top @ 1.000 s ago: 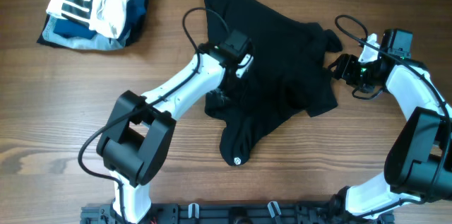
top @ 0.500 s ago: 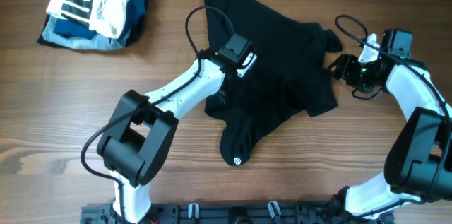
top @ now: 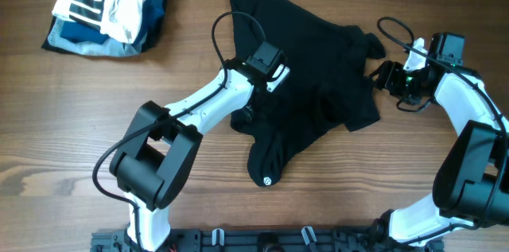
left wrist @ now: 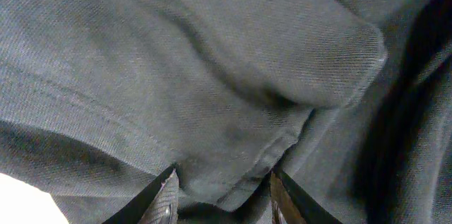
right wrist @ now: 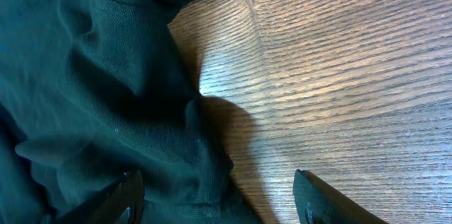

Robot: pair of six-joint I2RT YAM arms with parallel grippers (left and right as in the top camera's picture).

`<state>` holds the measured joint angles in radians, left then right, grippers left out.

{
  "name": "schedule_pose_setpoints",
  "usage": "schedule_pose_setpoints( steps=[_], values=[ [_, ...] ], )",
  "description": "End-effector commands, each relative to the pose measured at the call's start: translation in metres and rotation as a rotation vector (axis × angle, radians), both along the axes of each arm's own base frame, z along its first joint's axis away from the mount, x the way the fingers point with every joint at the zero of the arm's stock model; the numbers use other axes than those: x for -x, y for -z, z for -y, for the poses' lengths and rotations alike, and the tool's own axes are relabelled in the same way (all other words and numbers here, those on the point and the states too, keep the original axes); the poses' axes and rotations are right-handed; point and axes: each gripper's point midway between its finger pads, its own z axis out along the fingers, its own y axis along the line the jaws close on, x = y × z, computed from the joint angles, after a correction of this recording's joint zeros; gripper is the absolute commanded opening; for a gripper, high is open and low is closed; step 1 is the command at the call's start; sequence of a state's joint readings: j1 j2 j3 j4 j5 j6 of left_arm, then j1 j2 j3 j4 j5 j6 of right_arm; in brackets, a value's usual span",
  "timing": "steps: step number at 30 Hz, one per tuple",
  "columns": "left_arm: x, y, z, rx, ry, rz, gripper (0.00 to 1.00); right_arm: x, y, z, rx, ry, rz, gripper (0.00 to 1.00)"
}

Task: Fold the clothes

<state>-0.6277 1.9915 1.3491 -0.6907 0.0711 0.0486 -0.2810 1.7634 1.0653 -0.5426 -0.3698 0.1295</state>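
Overhead: the clothes (top: 318,53) lie crumpled at centre-right of the worktop (top: 95,125). The left tool (top: 253,110) is on their lower-left part and the right tool (top: 382,75) at their right edge.

Left wrist: the tips straddle a hem fold; I cannot tell whether they pinch it.

Right wrist: the tips are spread wide, clamping nothing, over the cloth edge.

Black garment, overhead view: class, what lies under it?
The wooden table shows all round the black garment, so it lies on that. Anything else beneath is covered by fabric.
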Motion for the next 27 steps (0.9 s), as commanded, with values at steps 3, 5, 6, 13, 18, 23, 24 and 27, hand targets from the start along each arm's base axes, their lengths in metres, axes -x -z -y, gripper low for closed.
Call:
schedule_pose_setpoints(
  steps=[3, 5, 6, 13, 18, 23, 24, 27],
  values=[
    [0.005, 0.011, 0.000, -0.027, 0.034, -0.010, 0.32, -0.007, -0.008, 0.003, 0.012, 0.004, 0.023, 0.68],
    [0.005, 0.011, 0.000, -0.027, 0.034, -0.010, 0.25, -0.007, -0.008, 0.003, 0.012, 0.003, 0.023, 0.68],
    [0.005, 0.011, 0.000, -0.026, 0.034, -0.009, 0.24, -0.007, -0.008, 0.003, 0.012, 0.004, 0.023, 0.68],
    [0.004, 0.015, 0.003, -0.024, 0.039, -0.008, 0.08, -0.007, -0.008, 0.003, 0.012, 0.004, 0.023, 0.68],
    [0.010, 0.021, 0.007, -0.032, 0.056, -0.017, 0.04, -0.008, -0.008, 0.003, 0.012, 0.004, 0.024, 0.68],
    [-0.005, -0.003, -0.001, -0.020, 0.003, 0.029, 0.04, -0.008, -0.008, 0.003, 0.013, 0.003, 0.024, 0.68],
    [-0.016, -0.018, -0.006, -0.012, -0.039, 0.065, 0.04, -0.008, -0.008, 0.003, 0.012, 0.004, 0.024, 0.68],
    [-0.046, -0.076, -0.025, 0.046, -0.138, 0.167, 0.04, -0.008, -0.008, 0.003, 0.012, 0.004, 0.026, 0.68]
  ],
)
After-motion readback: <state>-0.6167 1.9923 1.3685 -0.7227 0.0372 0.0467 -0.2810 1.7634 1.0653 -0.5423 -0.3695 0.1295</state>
